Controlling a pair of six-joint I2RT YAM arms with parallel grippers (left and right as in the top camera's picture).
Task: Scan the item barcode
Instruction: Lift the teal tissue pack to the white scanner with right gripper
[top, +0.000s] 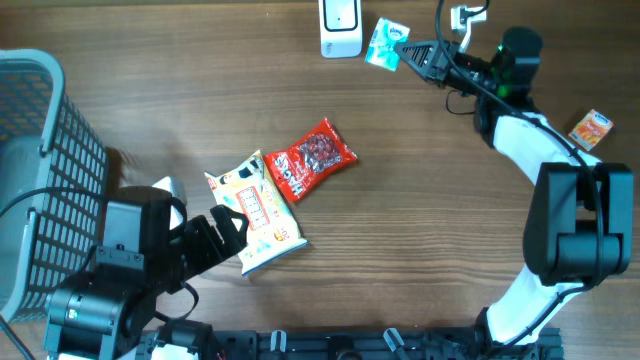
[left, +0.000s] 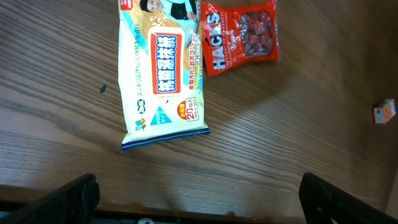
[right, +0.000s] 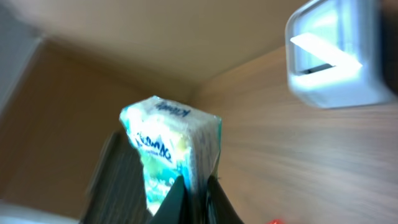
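At one o'clock, the right gripper (top: 402, 50) is clamped on a small teal-and-white plastic packet (top: 385, 42), just beside the white box-shaped scanner (top: 340, 25). The blurred wrist view hides the barcode, so the scan is probably still to come. At seven o'clock, the left gripper (top: 225, 235) gapes empty.

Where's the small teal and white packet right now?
The small teal and white packet sits pinched in the right tool, top of the overhead view, just right of the white box-shaped scanner.
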